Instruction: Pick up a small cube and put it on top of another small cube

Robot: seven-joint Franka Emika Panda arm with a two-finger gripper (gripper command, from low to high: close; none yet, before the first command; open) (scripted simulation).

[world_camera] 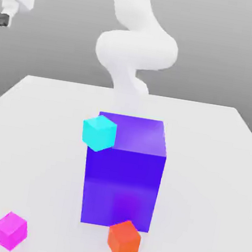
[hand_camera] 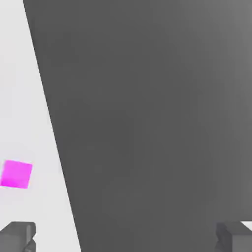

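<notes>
Your hand (hand_camera: 126, 238) stands wide open and holds nothing — in the hand view its two dark fingertips (hand_camera: 17, 236) sit far apart at opposite corners, with grey background between them. In the exterior view the hand is high up at the exterior view's left edge, well above the white worktop (world_camera: 214, 165) and well apart from every block.

The magenta cube (world_camera: 10, 229) rests on the worktop near the front corner at the exterior view's left, alone, touching nothing. You also see it in the hand view (hand_camera: 16, 173), on the pale worktop strip near its edge.

The orange-red cube (world_camera: 124, 240) sits on the worktop just in front of the big purple block (world_camera: 125, 171), close against its base — whether they touch you cannot tell. A small cyan cube (world_camera: 99, 132) shows in front of the block's upper left corner. The arm's white links (world_camera: 138, 44) curve up behind the block.
</notes>
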